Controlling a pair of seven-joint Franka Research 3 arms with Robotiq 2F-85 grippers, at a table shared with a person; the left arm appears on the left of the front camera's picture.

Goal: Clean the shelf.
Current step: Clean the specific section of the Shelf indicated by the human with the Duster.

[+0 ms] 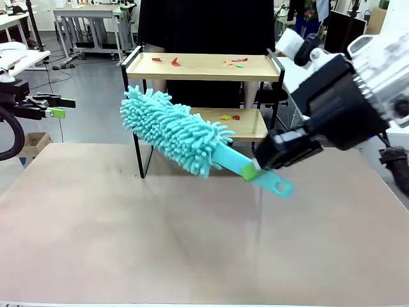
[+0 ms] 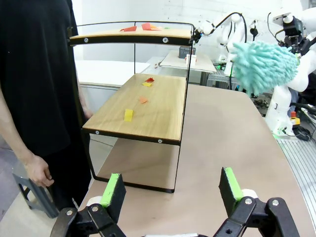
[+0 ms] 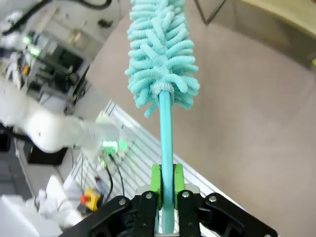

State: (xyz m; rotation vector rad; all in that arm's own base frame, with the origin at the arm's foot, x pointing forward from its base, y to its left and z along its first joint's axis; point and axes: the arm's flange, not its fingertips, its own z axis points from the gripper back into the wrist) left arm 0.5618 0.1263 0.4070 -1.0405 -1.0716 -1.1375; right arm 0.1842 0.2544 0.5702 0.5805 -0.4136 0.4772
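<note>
The shelf (image 1: 201, 67) is a two-tier rack: light wooden boards in a thin black metal frame with raised end rails. It stands at the far side of the worktop (image 1: 192, 243), directly in front of a person (image 1: 204, 25) in black. Small paper scraps (image 1: 174, 62) lie on both boards, mostly red on top and yellow, orange and red below. The right claw (image 3: 167, 180) is clenched on the handle of a turquoise duster (image 1: 176, 131), held in the air on the robot's side of the shelf. The left claw (image 2: 171, 177) is released — jaws wide apart, holding nothing.
</note>
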